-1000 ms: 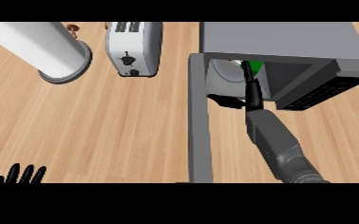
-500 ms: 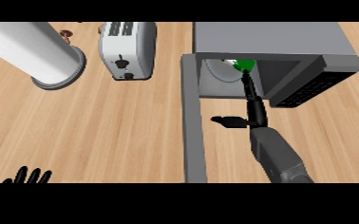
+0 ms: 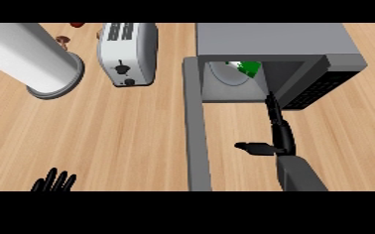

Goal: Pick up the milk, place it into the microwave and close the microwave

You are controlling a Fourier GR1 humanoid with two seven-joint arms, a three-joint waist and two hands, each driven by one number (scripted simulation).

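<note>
The grey microwave (image 3: 271, 37) stands at the upper right with its door (image 3: 196, 129) swung wide open toward me. Inside its cavity the milk (image 3: 250, 68), white with a green top, sits tilted on the white turntable (image 3: 223, 74). My right hand (image 3: 278, 131) is in front of the opening, outside the cavity. Its fingers are straight and point at the milk without touching it, and the thumb sticks out to the left. It holds nothing. My left hand (image 3: 55, 181) rests open at the lower left edge, fingers up.
A white toaster (image 3: 126, 52) stands left of the microwave. A tall white cylinder (image 3: 36, 59) occupies the upper left corner. Small reddish items (image 3: 76, 25) lie at the back edge. Bare wooden counter lies between the left hand and the door.
My right hand has let go of the milk and drawn back out of the microwave toward me. The milk stays inside. The left hand has moved slightly to the right.
</note>
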